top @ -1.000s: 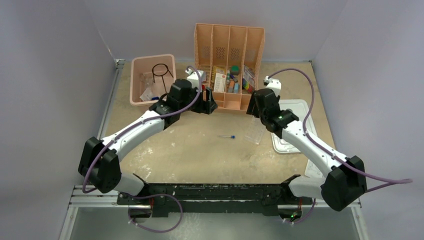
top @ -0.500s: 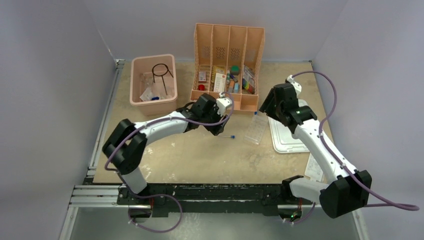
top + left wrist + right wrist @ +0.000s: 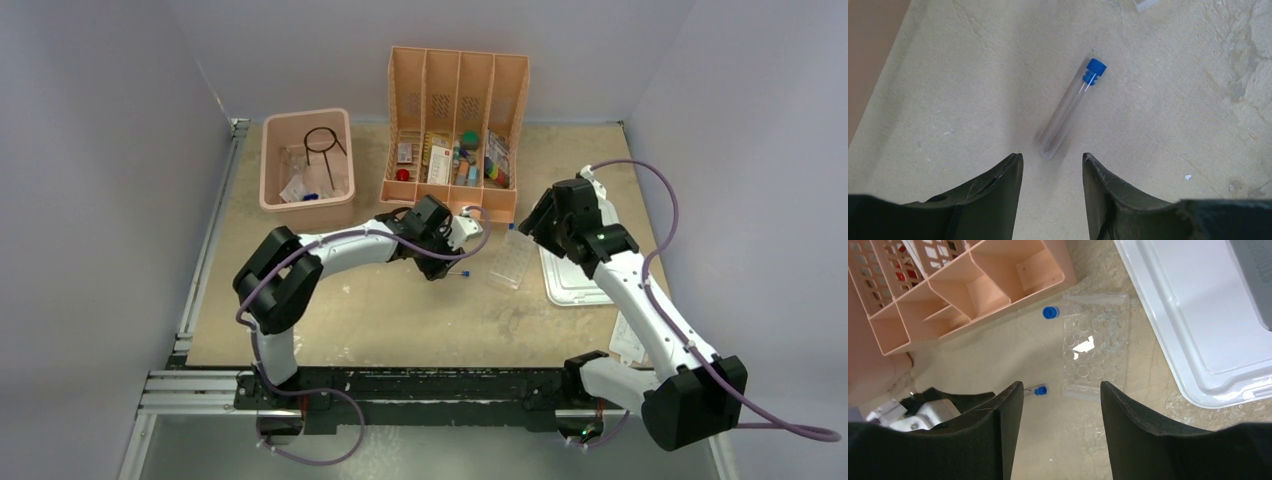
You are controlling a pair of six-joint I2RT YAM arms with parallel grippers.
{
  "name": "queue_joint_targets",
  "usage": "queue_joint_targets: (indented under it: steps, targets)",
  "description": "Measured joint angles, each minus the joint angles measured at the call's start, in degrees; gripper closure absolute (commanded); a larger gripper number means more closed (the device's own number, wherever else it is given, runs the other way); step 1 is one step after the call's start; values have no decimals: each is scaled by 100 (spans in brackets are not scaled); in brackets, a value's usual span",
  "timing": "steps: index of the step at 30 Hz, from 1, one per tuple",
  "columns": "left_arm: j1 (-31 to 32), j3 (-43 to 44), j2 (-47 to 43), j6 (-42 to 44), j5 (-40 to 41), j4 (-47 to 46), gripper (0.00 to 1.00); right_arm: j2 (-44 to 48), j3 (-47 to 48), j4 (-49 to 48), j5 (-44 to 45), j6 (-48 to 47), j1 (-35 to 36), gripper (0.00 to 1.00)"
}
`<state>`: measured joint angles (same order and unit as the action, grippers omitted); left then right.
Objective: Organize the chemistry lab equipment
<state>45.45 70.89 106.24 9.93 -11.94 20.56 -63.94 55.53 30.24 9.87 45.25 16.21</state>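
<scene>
Tabletop (image 3: 400, 310), left gripper (image 3: 1052, 160) near blue-capped tube (image 3: 1068, 112)

we see a tall orange plastic divider rack (image 3: 457, 90) at the back of the beige tabletop (image 3: 400, 310), with small colourful items (image 3: 468, 160) in its low front slots. a pink plastic bin (image 3: 305, 213) sits to its left, and a flat white lid (image 3: 575, 290) lies to its right.

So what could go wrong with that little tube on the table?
The loose tube is round and lies slanted to the left hand, so a grab might nudge it and it could roll away. The right hand hangs above the clear rack, which looks light; a bump might slide it or shift the blue-capped tube at its edge.
</scene>
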Motion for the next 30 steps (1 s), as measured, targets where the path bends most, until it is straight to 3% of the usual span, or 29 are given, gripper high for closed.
queue_joint_targets:
  steps: [5, 13, 22, 30]
  targets:
    - [269, 22, 173, 144, 275, 4, 71, 273, -105, 85, 332, 273, -22, 41]
    - [352, 479, 560, 227, 745, 151, 74, 400, -114, 164, 662, 382, -26, 41]
    - [339, 479, 625, 267, 815, 304, 71, 402, -114, 291, 730, 466, -48, 41]
    - [367, 616, 704, 286, 605, 448, 60, 413, -114, 361, 774, 507, -48, 41]
